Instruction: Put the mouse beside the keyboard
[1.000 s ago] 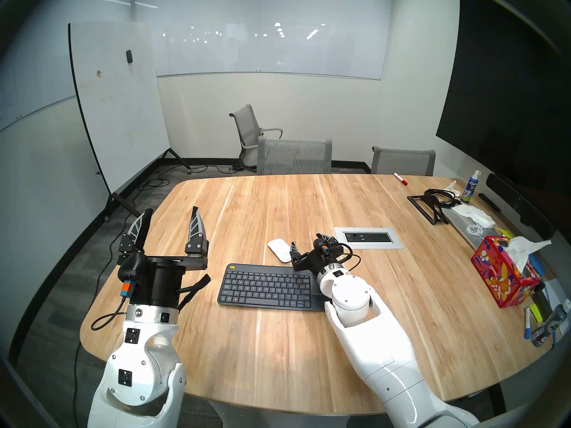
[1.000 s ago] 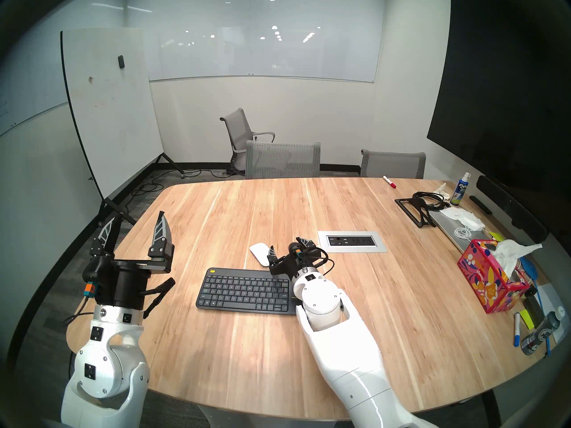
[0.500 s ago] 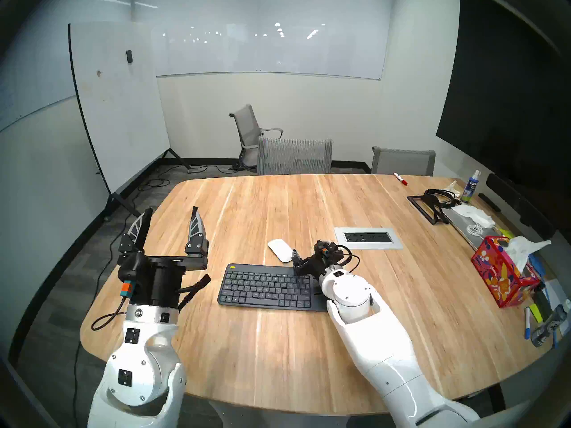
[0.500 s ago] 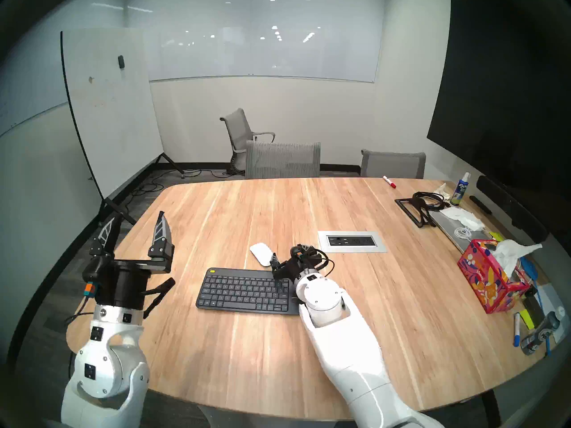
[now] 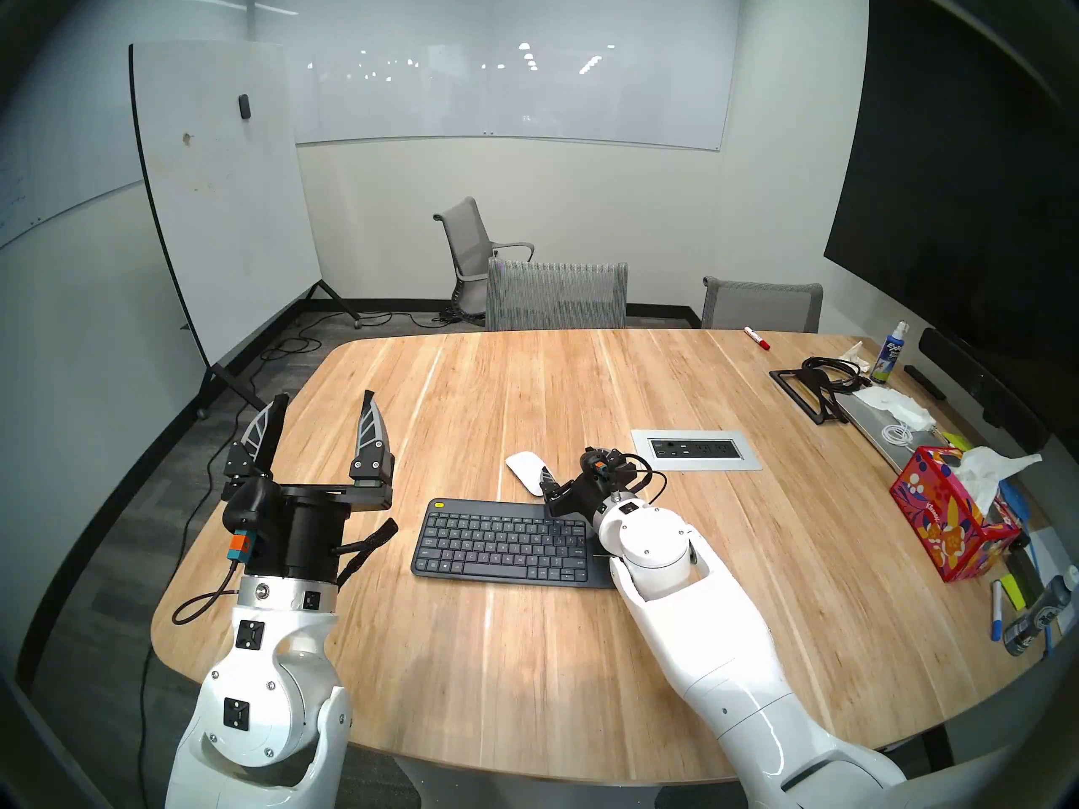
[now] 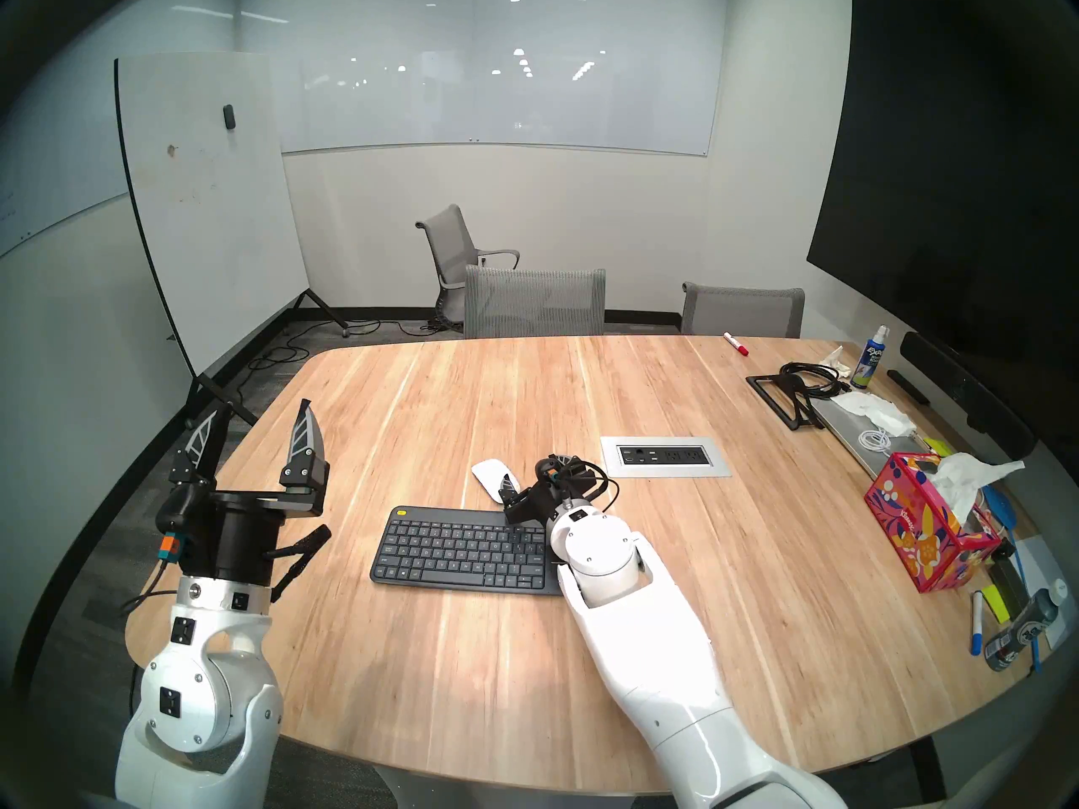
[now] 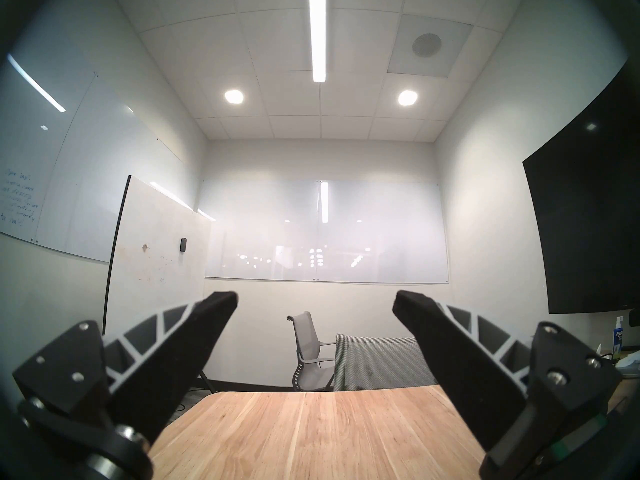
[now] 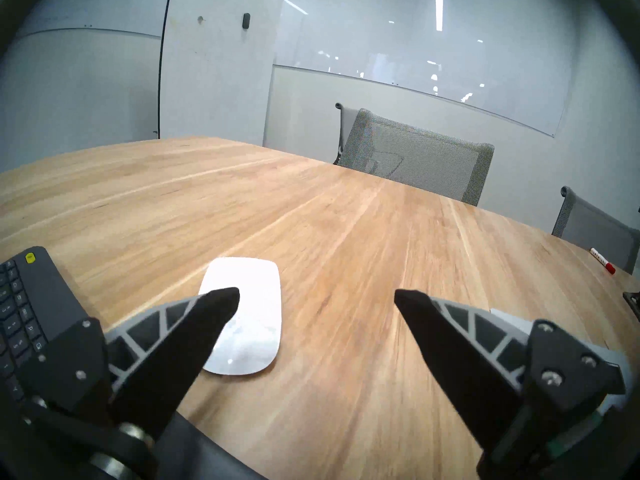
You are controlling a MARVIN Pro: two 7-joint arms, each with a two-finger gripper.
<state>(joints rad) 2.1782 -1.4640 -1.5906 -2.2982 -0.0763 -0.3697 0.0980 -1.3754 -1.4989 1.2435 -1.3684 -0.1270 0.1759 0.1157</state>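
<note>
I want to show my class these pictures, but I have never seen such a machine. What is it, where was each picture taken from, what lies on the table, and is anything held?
It is a robot with two white arms. Two pictures come from cameras on its head, looking down at a wooden table; two come from cameras on its wrists. On the table lie a dark keyboard, a white mouse just beyond it, a tissue box and a power outlet panel. The left gripper is raised, jaws open and empty. The right gripper is low at the mouse, jaws open. Nothing is held.
</note>
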